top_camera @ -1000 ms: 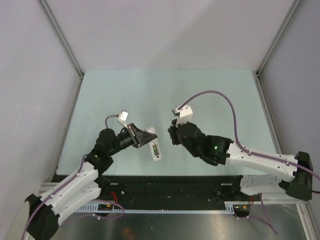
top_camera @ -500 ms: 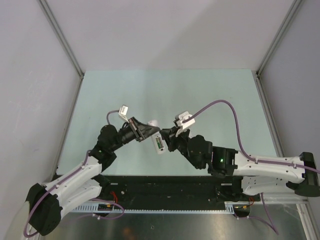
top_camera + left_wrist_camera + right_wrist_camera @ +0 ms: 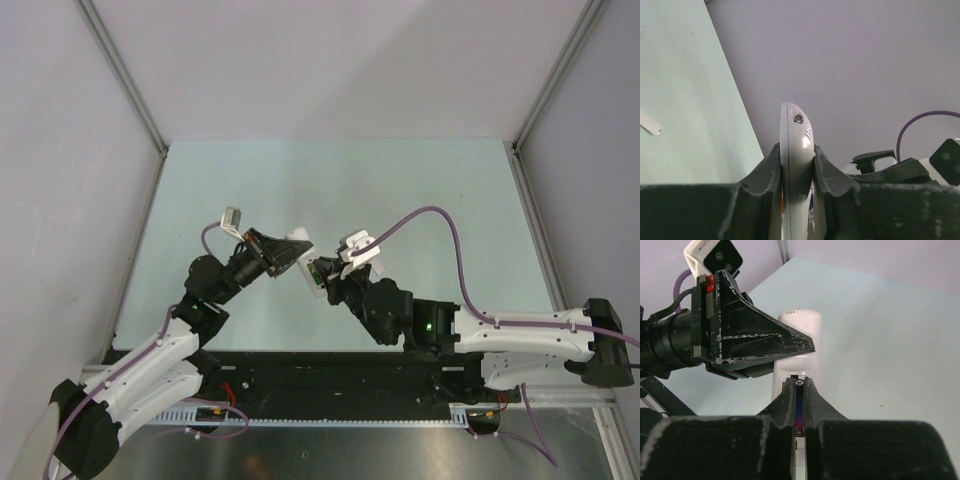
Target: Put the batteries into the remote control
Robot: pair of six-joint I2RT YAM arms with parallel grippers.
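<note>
My left gripper [image 3: 297, 252] is shut on the white remote control [image 3: 306, 262] and holds it above the table, back recess turned toward the right arm. In the left wrist view the remote [image 3: 796, 145] stands edge-on between the jaws. My right gripper [image 3: 326, 277] is shut on the dark purple-blue battery [image 3: 799, 402]. It holds the battery's tip at the upper end of the remote's [image 3: 799, 332] open recess. The left gripper [image 3: 747, 342] clamps the remote's top just beyond. I cannot make out the green battery clearly.
A small flat white piece [image 3: 650, 121] lies on the pale green table [image 3: 420, 200]. Grey walls close the table in on the left, back and right. The arms' purple cables arc above the wrists.
The left gripper has lifted the remote. The right gripper has followed in from the right and now has the battery at the remote's recess.
</note>
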